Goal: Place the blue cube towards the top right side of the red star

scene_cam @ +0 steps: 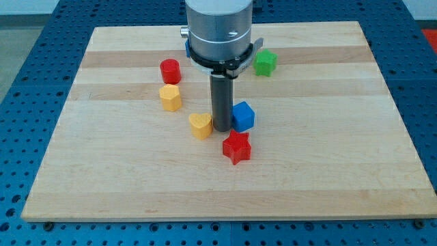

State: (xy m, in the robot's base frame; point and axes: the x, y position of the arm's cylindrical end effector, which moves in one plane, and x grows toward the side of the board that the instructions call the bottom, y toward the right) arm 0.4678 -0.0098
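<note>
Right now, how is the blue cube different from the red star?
The blue cube has flat square sides; the red star has points all round. The blue cube sits right beside my tip, on the view's right of it; the red star lies lower in the view, apart from my tip. Both are small blocks on the wooden board.

The tip (222,129) stands wedged between yellow heart (200,126) and blue cube (243,115); red star (237,147) blocks the near side.
</note>
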